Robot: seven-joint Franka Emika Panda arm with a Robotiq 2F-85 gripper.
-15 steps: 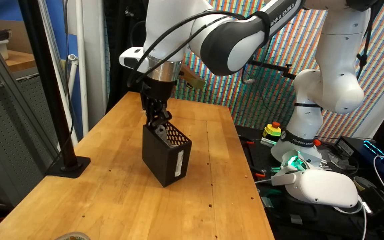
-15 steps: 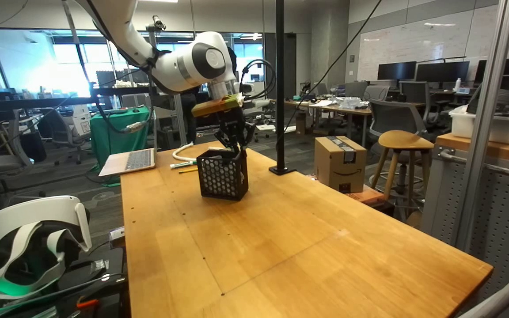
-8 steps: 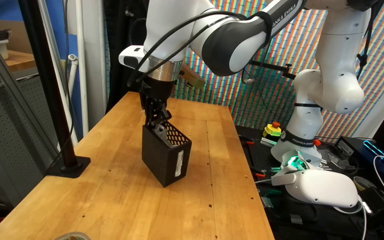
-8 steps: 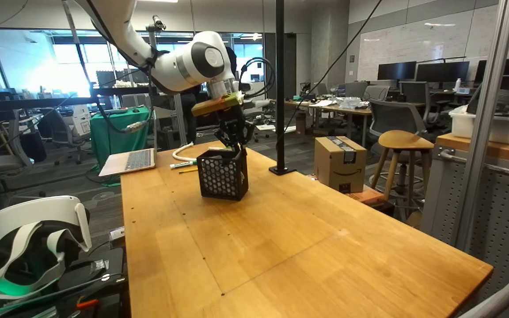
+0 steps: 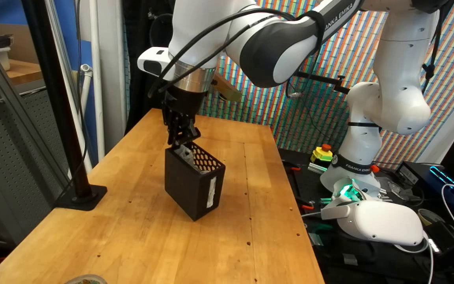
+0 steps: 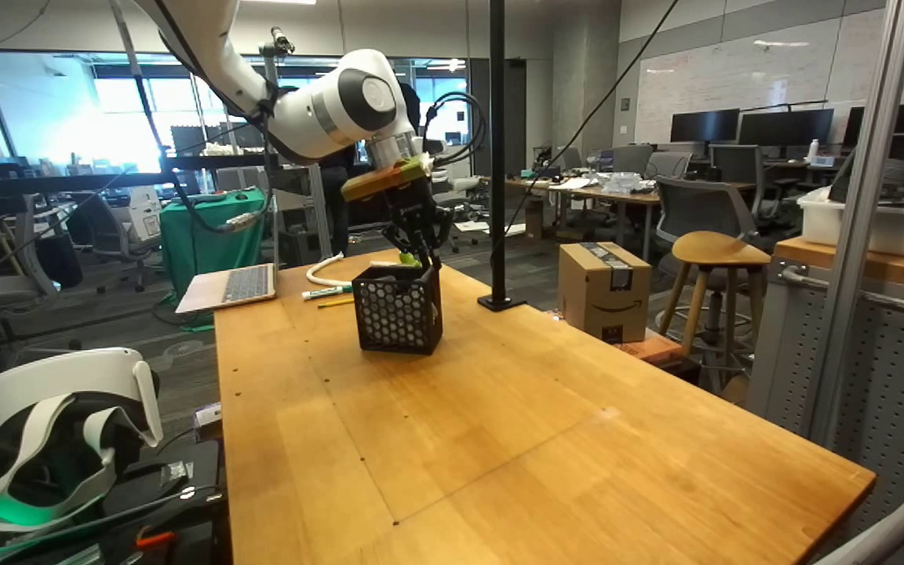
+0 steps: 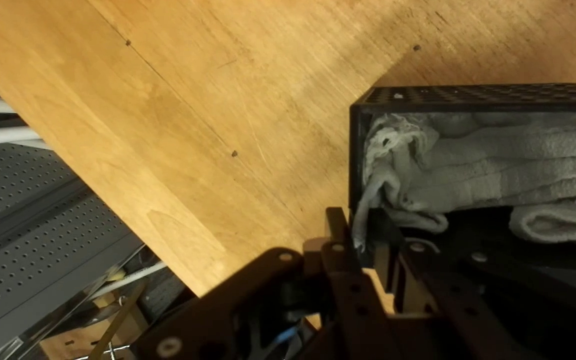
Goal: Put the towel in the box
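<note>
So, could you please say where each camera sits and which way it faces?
Wrist view: wrist-mounted, facing down at the towel; body: pincer only.
In an exterior view: from near a table end, facing the patterned backdrop; body: arm, base, pincer.
In an exterior view: from about the opposite end, facing the laptop; body: arm, pincer.
Both exterior views share the box and headset.

Black box (image 6: 399,314) on wooden table (image 6: 499,416) — jaws at its rim.

In an exterior view, far-left windows (image 6: 124,98) glared bright; whiteboard (image 6: 734,78) hung far right behind monitors (image 6: 705,127); wooden stool (image 6: 719,248) stood right by gray office chair (image 6: 707,205); carpet (image 6: 185,378) was dark gray. In an exterior view, multicolored striped backdrop (image 5: 274,106) covered far side.
</note>
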